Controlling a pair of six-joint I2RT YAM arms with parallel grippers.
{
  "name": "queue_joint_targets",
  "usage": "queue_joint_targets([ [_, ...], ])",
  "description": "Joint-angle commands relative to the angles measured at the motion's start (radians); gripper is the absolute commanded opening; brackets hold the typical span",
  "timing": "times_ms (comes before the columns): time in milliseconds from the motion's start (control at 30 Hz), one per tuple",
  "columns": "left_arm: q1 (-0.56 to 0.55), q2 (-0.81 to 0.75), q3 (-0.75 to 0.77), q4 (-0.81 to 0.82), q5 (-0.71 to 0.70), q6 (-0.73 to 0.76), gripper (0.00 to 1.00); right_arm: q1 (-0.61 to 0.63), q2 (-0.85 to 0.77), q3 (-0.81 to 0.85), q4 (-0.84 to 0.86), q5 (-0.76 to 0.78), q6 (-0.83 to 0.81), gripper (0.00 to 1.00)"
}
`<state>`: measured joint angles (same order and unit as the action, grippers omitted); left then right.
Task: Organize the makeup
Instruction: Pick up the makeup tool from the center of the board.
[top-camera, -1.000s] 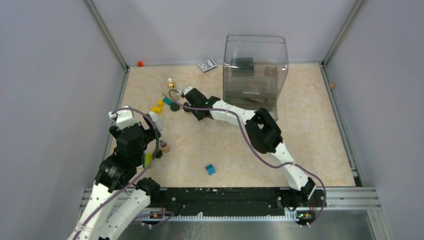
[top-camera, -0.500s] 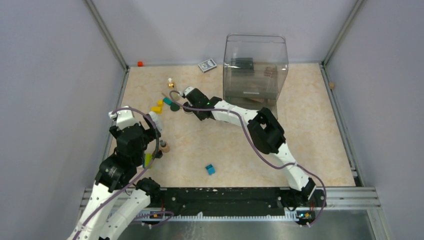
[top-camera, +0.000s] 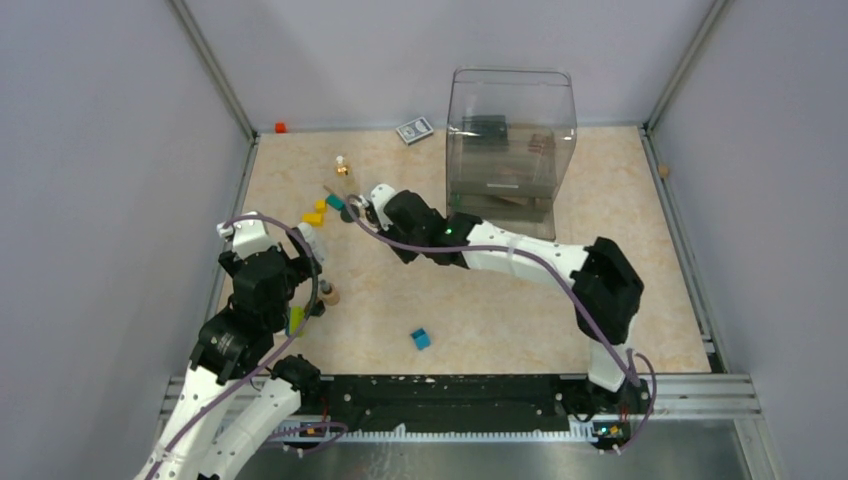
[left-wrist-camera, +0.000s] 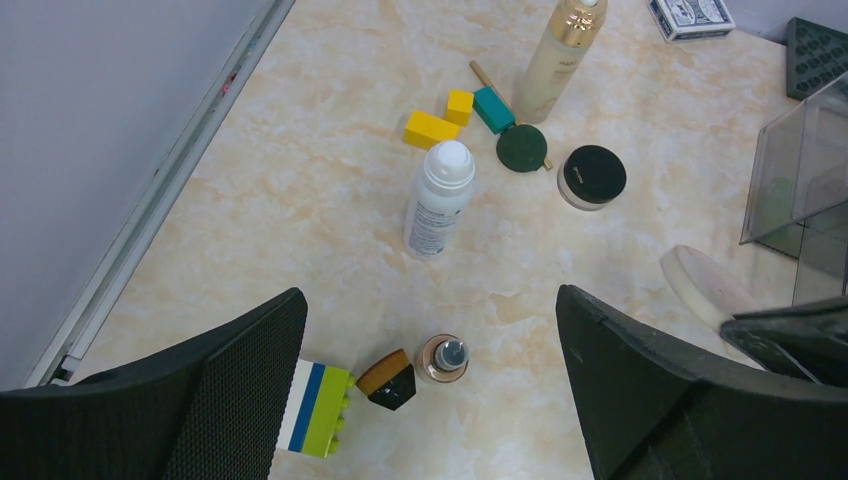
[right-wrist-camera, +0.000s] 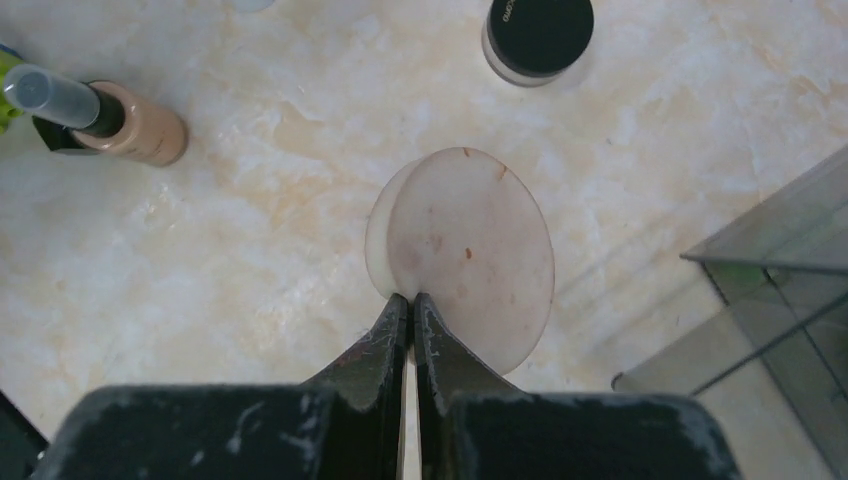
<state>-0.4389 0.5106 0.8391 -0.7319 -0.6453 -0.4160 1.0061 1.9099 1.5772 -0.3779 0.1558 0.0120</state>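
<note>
- Right gripper (right-wrist-camera: 411, 305) is clamped on the near rim of the beige round disc (right-wrist-camera: 470, 250), with both fingers pinched almost flat together.
- The disc sits over open table between the black round compact (right-wrist-camera: 540, 35) and the clear organizer (top-camera: 510, 130), touching neither. From the left wrist view it looks tilted. I can't tell if its far edge is on the table.
- Left gripper (left-wrist-camera: 430, 300) is spread wide and holds nothing. It hangs above the tan tube (left-wrist-camera: 443, 358), with the white bottle (left-wrist-camera: 438, 200) standing just beyond.
- Step in hand, as I judge it, is carrying the disc to the organizer.
- The hold is on 1 thin edge only, so the disc can pivot or slip. Lift slow, no wrist jerks.
- Clear the compact before swinging right.
- Come at the organizer from its open front and level the disc first. Slide it onto a shelf with free room, since 2 or more items are already inside.
- Let go only once the disc rests flat.
- Risk is the disc rim catching the organizer wall.
</note>
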Motion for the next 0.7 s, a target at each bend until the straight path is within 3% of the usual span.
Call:
queue_joint_targets([
  [0,0.003,-0.005,-0.011,0.050,-0.010,0.010,0.99,0.001,-0.172,-0.092,0.055,0.062,0.066,0.00],
  [267,0.003,-0.018,-0.011,0.045,-0.011,0.006,0.99,-0.057,-0.299,-0.169,-0.043,0.147,0.045,0.00],
  [433,0.005,-0.025,-0.016,0.048,-0.010,0.006,0.99,-0.141,-0.317,-0.189,-0.108,0.094,-0.003,0.00],
  [667,0.003,-0.021,-0.015,0.049,-0.008,0.006,0.99,-0.184,-0.284,-0.186,-0.147,0.159,-0.081,0.00],
])
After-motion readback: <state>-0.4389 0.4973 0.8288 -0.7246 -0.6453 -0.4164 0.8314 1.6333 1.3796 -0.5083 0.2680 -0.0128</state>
